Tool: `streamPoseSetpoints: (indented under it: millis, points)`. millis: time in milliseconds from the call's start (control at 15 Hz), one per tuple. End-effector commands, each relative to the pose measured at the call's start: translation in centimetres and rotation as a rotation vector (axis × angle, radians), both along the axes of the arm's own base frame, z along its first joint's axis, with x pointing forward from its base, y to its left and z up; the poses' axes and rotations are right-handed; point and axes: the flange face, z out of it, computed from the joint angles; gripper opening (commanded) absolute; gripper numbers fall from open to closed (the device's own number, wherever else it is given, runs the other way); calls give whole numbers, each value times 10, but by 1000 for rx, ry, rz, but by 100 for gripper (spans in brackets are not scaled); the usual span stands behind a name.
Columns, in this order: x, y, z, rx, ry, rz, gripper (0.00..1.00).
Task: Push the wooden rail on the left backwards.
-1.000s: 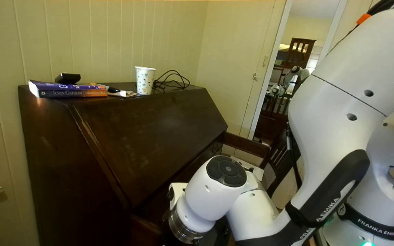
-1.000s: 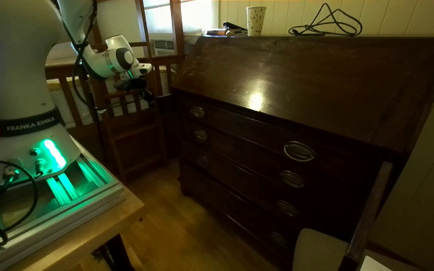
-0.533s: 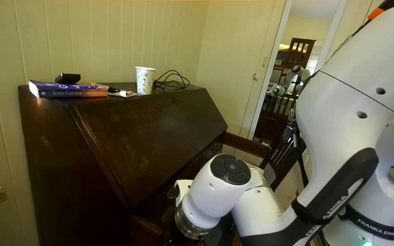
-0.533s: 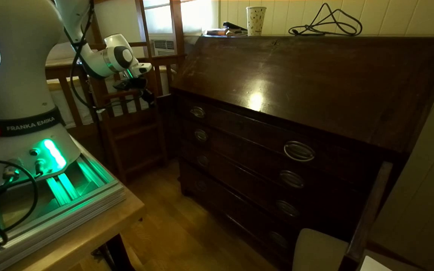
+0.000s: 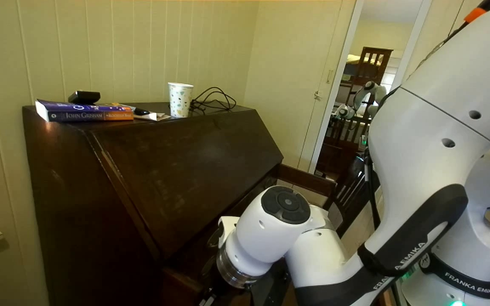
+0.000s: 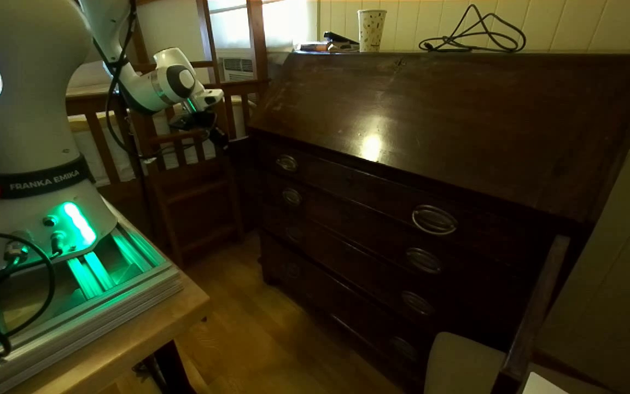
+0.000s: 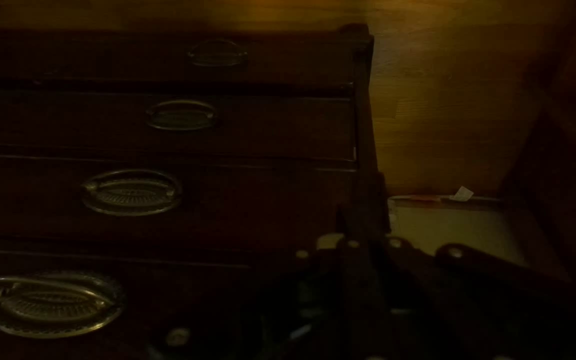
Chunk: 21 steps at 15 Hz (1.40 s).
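Found the narrow dark-brown wooden rail (image 5: 181,282) at the left of the tall glossy dark-brown slant-front wooden desk (image 5: 177,182), projecting forward below the broad sloped wooden lid (image 6: 457,120). Located the black two-fingered gripper (image 6: 220,139) just beside the outer end of that rail; could not confirm contact. Judged both fingers to be together, with nothing made out between them, albeit in poor light in the wrist view. Judged work to be at the lining-up stage, ahead of the push proper.

Rated a skid off the rail as the chief hazard — likely from meeting so small a face off-centre or at a slant. Expected, after an inward slip, a knock against the oval brass-coloured drawer pull (image 7: 55,304); after an outward one, a wasted stroke along the desk's side. Considered jamming possible too, from any sideways load on presumably close-fitting wood. Advised against answering a jam with extra force: could have rocked the desk and toppled the white speckled paper cup (image 5: 180,100) standing on top. Listed weak visibility as a further cause of error — too dark in the wrist view to pick out the rail with confidence.
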Motion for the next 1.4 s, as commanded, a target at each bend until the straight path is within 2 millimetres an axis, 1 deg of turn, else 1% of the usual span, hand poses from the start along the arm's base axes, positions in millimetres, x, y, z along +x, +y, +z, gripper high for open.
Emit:
streamPoseSetpoints:
  millis: [0,200,400,533,867,1267,1333]
  points:
    - [9,10,-12,19,-13,-10,0]
    - [15,11,-17,18,-27,-24,0]
    - [39,5,-16,30,-87,-54,0]
    - [57,6,-21,45,-114,-64,0]
    - [94,14,-35,53,-131,-72,0]
    - [139,15,-30,31,-154,-83,0]
    - [140,16,-30,27,-134,-92,0]
